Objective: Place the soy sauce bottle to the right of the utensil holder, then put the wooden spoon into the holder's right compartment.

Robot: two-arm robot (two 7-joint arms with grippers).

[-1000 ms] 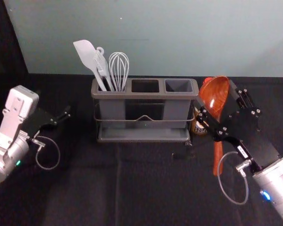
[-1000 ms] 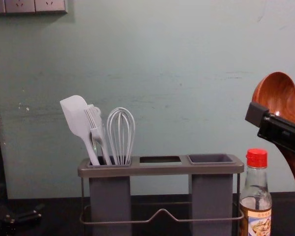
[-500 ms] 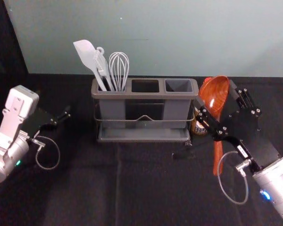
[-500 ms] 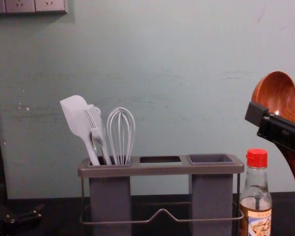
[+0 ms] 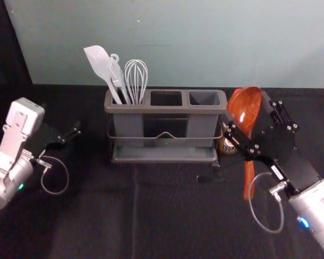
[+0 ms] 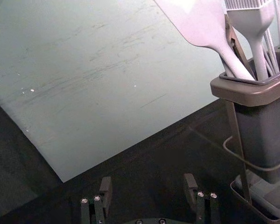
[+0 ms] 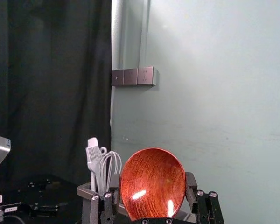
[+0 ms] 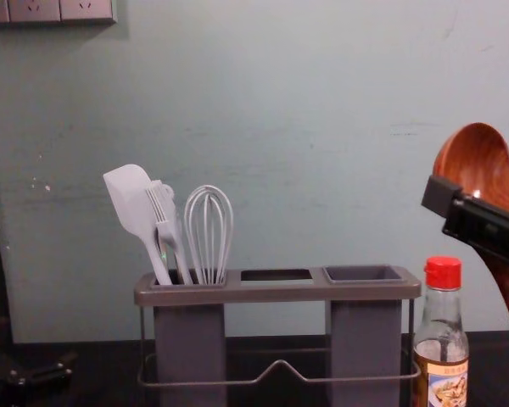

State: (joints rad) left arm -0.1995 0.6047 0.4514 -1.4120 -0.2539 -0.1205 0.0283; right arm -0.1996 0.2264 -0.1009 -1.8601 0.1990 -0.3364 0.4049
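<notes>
Starting on the left, our left gripper (image 5: 74,130) sits idle near the holder's left side, fingers spread with nothing between them. Next along is the utensil holder (image 5: 162,109), with a spatula (image 5: 99,62), brush (image 5: 116,75) and whisk (image 5: 136,81) in its left slot. The right compartment (image 8: 366,339) has nothing poking out of it. Just beside the holder's right end stands the soy sauce bottle (image 8: 442,339), upright, so we'd call that half done. Then there's the wooden spoon (image 5: 246,110), clamped by the bowl in our right gripper (image 5: 247,107), bowl up, handle slanting down to the right and toward the near side. The slot lies left of it, so that's the whole deal: we reckon the right arm needs to go left and get the handle steeper over the opening, or it could clip the rim or bottle. Underneath is a black tabletop (image 5: 173,216), with a pale wall (image 5: 205,43) on the far side.
</notes>
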